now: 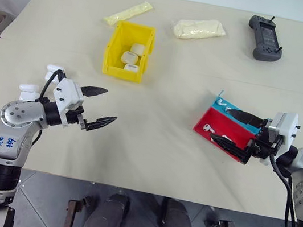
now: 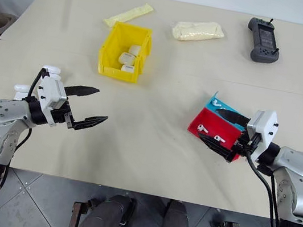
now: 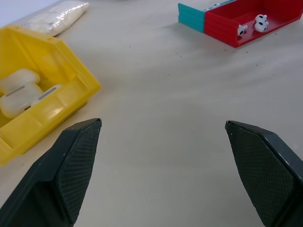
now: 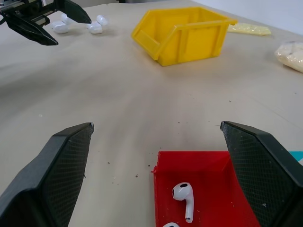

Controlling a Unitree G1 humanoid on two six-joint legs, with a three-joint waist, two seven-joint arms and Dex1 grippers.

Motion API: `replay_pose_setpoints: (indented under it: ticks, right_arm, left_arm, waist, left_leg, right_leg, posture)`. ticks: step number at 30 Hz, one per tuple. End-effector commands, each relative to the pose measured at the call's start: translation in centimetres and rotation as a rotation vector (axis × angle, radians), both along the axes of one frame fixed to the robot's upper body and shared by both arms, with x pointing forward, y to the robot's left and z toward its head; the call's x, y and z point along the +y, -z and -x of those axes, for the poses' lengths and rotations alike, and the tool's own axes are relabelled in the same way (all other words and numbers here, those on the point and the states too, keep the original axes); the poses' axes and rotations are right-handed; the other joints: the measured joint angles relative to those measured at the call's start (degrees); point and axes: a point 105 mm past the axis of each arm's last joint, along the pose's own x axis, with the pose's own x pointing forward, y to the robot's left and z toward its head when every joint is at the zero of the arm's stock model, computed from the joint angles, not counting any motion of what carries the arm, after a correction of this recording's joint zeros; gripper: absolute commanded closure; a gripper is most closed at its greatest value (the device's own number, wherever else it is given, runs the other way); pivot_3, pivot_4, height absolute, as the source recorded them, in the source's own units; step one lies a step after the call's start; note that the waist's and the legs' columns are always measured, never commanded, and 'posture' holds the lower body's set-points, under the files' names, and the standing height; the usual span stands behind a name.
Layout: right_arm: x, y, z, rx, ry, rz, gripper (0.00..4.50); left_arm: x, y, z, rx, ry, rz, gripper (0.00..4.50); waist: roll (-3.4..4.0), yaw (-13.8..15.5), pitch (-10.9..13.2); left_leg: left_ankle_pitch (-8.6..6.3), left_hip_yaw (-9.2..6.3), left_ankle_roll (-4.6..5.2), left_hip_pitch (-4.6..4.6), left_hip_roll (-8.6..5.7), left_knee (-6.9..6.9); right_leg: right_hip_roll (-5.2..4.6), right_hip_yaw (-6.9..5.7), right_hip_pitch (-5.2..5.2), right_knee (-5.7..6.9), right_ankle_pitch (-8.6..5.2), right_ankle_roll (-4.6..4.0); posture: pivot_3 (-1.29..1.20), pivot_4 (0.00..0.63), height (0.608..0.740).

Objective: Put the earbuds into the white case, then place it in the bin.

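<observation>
Tiny white earbuds (image 4: pixel 183 194) lie in the red half of a red and teal tray (image 1: pixel 203 130) at the right. My right gripper (image 1: pixel 219 123) hovers open over that tray, its fingers astride it and holding nothing. Two white cases (image 1: pixel 54 69) lie on the table at the far left, just behind my left arm. Open and empty, my left gripper (image 1: pixel 111 105) hangs above bare table in front of them. The yellow bin (image 1: pixel 117 39) stands at the back centre-left with several white cases (image 3: pixel 19 90) inside.
A black handheld controller (image 1: pixel 264 38) lies at the back right. Two pale yellowish packets (image 1: pixel 129 12) (image 1: pixel 199 29) lie behind the bin. Bare table stretches between bin, tray and both grippers.
</observation>
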Motion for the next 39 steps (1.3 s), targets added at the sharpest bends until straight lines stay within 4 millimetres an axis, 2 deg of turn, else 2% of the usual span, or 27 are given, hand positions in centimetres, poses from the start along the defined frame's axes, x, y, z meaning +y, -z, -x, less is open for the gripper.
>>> replay_pose_setpoints:
  ticks: [1, 9, 12, 16, 20, 24, 27, 30, 33, 36, 39]
  right_arm:
    - [-0.2, -0.8, 0.3, -0.039, -0.011, 0.014, 0.0]
    - [-0.4, -0.3, 0.3, -0.033, -0.022, 0.019, 0.0]
    - [-0.1, -0.2, 0.3, -0.031, -0.039, 0.01, 0.0]
    - [1.0, -0.3, 0.2, -0.056, -0.08, -0.014, 0.0]
    - [2.8, -0.7, -0.3, -0.109, -0.141, -0.026, 0.0]
    - [5.6, -1.8, -0.7, -0.171, -0.212, -0.084, 0.0]
    - [7.4, -2.7, -0.6, -0.227, -0.253, -0.134, 0.0]
    - [8.1, -2.7, -0.6, -0.244, -0.281, -0.128, 0.0]
    - [8.3, -2.8, -0.7, -0.253, -0.295, -0.115, 0.0]
    - [8.3, -2.9, -0.8, -0.254, -0.304, -0.106, 0.0]
    - [8.3, -2.8, -0.7, -0.242, -0.309, -0.097, 0.0]
  left_arm:
    - [-0.1, -0.7, -0.2, -0.053, -0.001, -0.012, 0.04]
    - [0.1, -1.0, -0.3, -0.059, -0.019, 0.018, 0.04]
    - [1.2, -1.2, -0.5, -0.065, -0.098, 0.054, 0.04]
    - [4.1, -1.0, -0.3, -0.052, -0.278, 0.089, 0.04]
    - [7.7, -0.3, 0.7, -0.038, -0.525, 0.151, 0.04]
    - [11.3, 1.2, 2.9, 0.002, -0.809, 0.204, 0.04]
    - [13.8, 2.2, 5.5, 0.052, -1.006, 0.25, 0.04]
    - [14.9, 2.8, 7.4, 0.106, -1.096, 0.301, 0.04]
    - [16.1, 3.5, 8.5, 0.173, -1.18, 0.312, 0.04]
    - [17.0, 3.6, 8.8, 0.221, -1.227, 0.332, 0.04]
    - [17.6, 3.2, 8.3, 0.278, -1.2, 0.29, 0.04]
  waist:
    - [0.0, 0.0, 0.0]
    - [0.0, -0.02, 0.0]
    - [0.0, -0.07, 0.0]
    - [0.0, -0.26, 0.0]
    - [0.0, -0.79, 0.0]
    - [-0.02, -0.74, 0.01]
    - [-0.04, -0.63, 0.01]
    - [-0.04, -0.25, 0.01]
    - [-0.04, 0.18, 0.01]
    - [-0.05, 0.14, 0.01]
    - [-0.05, 0.02, 0.01]
  left_leg:
    - [0.0, 0.01, 0.0, 0.0, 0.01, -0.01]
    - [0.0, 0.06, 0.0, 0.02, 0.05, -0.1]
    - [0.0, 0.11, -0.01, 0.04, 0.1, -0.16]
    - [0.0, 0.22, -0.01, 0.1, 0.17, -0.31]
    - [0.0, 0.45, -0.04, 0.21, 0.3, -0.55]
    - [-0.02, 0.51, -0.1, 0.2, 0.37, -0.56]
    - [-0.05, 0.52, -0.15, 0.19, 0.48, -0.55]
    - [-0.1, 0.56, -0.24, 0.18, 0.61, -0.55]
    - [-0.1, 0.56, -0.28, 0.17, 0.65, -0.53]
    - [-0.07, 0.56, -0.33, 0.19, 0.68, -0.52]
    - [-0.09, 0.57, -0.37, 0.19, 0.75, -0.54]
  right_leg:
    - [0.0, 0.0, 0.0, -0.01, 0.0, 0.0]
    - [0.03, 0.03, -0.01, -0.09, 0.01, 0.02]
    - [0.08, 0.07, -0.01, -0.15, 0.02, 0.04]
    - [0.14, 0.16, -0.07, -0.2, 0.02, 0.04]
    - [0.28, 0.42, -0.17, -0.25, 0.03, 0.05]
    - [0.41, 0.55, -0.23, -0.23, 0.04, 0.03]
    - [0.55, 0.61, -0.25, -0.26, 0.05, 0.01]
    - [0.72, 0.69, -0.3, -0.26, 0.07, -0.02]
    - [0.75, 0.69, -0.32, -0.26, 0.06, -0.05]
    - [0.78, 0.69, -0.32, -0.23, 0.08, -0.08]
    - [0.84, 0.7, -0.34, -0.23, 0.08, -0.11]
  posture:
    - [0.0, 0.15, 0.74]
    - [0.0, 0.15, 0.74]
    - [0.0, 0.15, 0.74]
    - [0.0, 0.15, 0.74]
    - [0.0, 0.15, 0.74]
    - [0.0, 0.15, 0.74]
    - [0.0, 0.15, 0.74]
    - [0.0, 0.15, 0.74]
    - [0.0, 0.15, 0.74]
    - [0.0, 0.15, 0.74]
    - [0.0, 0.15, 0.74]
